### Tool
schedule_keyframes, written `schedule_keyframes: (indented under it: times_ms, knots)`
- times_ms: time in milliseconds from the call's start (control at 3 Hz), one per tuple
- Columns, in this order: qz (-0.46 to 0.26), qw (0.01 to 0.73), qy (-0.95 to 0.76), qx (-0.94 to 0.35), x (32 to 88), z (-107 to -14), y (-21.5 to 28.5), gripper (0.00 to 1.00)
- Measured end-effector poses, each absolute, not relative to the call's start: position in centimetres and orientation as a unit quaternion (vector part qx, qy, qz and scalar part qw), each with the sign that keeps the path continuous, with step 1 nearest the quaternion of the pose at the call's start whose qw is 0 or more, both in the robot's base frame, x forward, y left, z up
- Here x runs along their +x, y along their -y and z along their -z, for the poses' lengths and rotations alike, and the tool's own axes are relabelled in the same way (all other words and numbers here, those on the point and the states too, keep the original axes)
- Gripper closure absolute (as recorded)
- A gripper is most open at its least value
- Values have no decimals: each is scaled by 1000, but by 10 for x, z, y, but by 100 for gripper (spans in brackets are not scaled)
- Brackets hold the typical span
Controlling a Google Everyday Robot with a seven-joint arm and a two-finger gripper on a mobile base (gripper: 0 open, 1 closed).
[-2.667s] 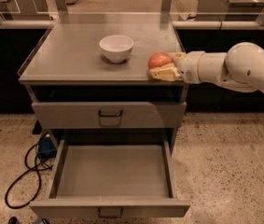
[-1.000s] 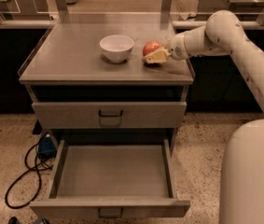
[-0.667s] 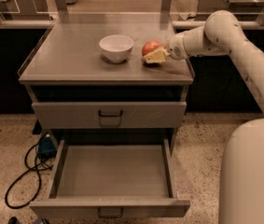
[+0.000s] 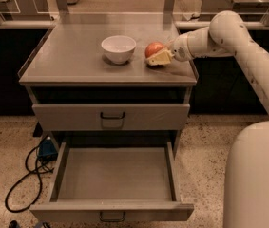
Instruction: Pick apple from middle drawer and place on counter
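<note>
The red-orange apple [image 4: 153,47] sits on the grey counter [image 4: 72,56], right of the middle and just beside the white bowl. My gripper [image 4: 157,54] reaches in from the right and is opening around the apple. One cream finger [image 4: 160,58] lies across the apple's front; the other is hidden behind it. The middle drawer [image 4: 115,175] below is pulled fully out, and its floor is bare.
A white bowl [image 4: 118,48] stands on the counter left of the apple. The drawer above the open one is closed, with a dark handle [image 4: 112,116]. A black cable and a blue box [image 4: 46,149] lie on the floor at the left. My white base [image 4: 255,175] fills the lower right.
Since 2.7 s ago my arm has carried the apple left from the counter's right edge to beside the bowl. Over the last second nothing has visibly moved.
</note>
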State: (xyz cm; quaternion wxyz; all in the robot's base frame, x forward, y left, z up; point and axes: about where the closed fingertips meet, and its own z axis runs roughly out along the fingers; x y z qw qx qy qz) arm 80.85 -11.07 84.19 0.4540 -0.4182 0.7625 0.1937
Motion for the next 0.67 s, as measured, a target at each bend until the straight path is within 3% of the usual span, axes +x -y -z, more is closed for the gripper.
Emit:
schedule_keyframes:
  times_ms: [333,667]
  knots:
    - [-194,454,-763,-418,809,-842,111,0]
    - [-194,454,-763,-418,809,-842,111,0]
